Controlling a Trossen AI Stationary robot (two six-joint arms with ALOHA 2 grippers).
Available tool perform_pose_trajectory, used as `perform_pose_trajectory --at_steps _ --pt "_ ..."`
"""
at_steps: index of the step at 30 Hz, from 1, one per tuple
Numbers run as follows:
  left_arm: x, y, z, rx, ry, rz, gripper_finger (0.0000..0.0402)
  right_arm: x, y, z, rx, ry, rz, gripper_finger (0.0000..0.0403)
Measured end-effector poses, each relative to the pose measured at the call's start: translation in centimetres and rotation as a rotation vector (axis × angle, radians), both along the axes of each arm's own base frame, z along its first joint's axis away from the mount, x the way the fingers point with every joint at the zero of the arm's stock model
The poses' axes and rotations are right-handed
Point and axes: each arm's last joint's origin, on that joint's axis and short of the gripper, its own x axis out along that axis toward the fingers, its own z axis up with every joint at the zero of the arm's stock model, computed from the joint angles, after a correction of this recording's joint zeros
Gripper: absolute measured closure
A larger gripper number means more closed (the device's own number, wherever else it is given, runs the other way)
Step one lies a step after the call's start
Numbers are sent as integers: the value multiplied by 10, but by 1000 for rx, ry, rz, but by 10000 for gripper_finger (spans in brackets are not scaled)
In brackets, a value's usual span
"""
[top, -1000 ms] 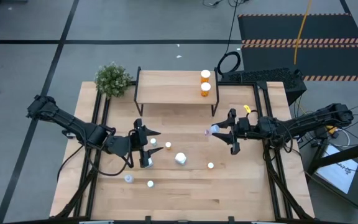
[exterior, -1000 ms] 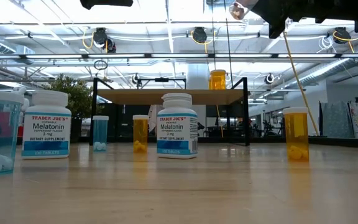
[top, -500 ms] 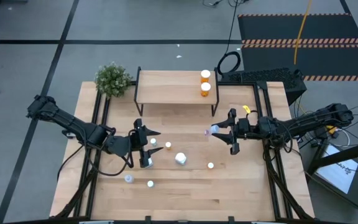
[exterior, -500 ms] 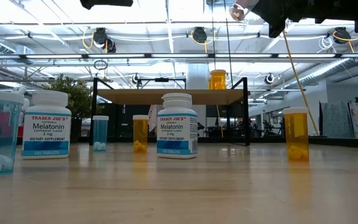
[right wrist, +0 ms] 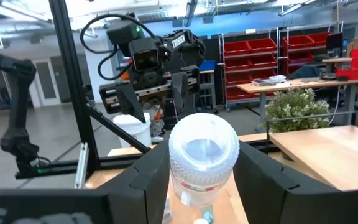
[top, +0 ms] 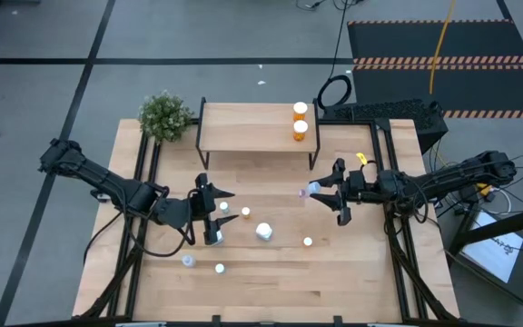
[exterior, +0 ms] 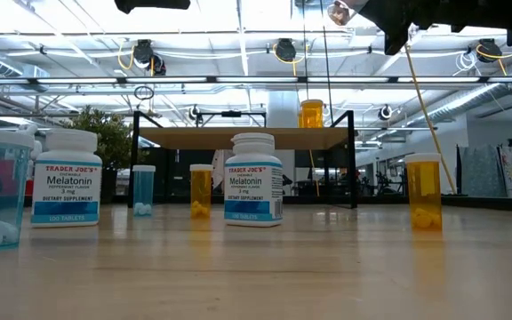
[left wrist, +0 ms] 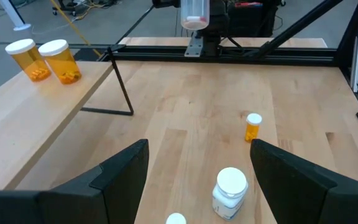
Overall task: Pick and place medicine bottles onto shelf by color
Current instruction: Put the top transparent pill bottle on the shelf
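Right end effector [top: 319, 192], right of centre in high view, is clamped on a pale bottle [right wrist: 202, 163] and holds it aloft above the desk [top: 271, 282]; in its wrist view the bottle sits square between the fingers, cap toward the lens.

Left end effector [top: 214, 216], left of centre, hangs over the desk w/ fingers spread wide, nothing between them.

Shelf [top: 243, 127] at upper centre carries two orange bottles [top: 300, 121] at its right end; rest of board bare. Other bottles stand loose on the desk: two white ones [exterior: 253, 180] and orange ones [exterior: 424, 192] in low view, plus blue-tinted ones [exterior: 143, 189] at left.

Step in hand, in my judgement: transport of the pale bottle to the shelf. Next move calls for carrying it up-frame to a bare stretch apart from the orange pair, lowering upright, then release. Risk: clipping the shelf's black leg [top: 315, 153].
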Motion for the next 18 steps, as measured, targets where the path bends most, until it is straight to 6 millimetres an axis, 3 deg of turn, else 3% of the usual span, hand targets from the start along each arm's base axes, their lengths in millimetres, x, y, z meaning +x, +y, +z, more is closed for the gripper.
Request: perform_pose_trajectory --at_steps 18 --pt "0 0 0 -17 -6 6 119 -1 0 4 186 -45 27 250"
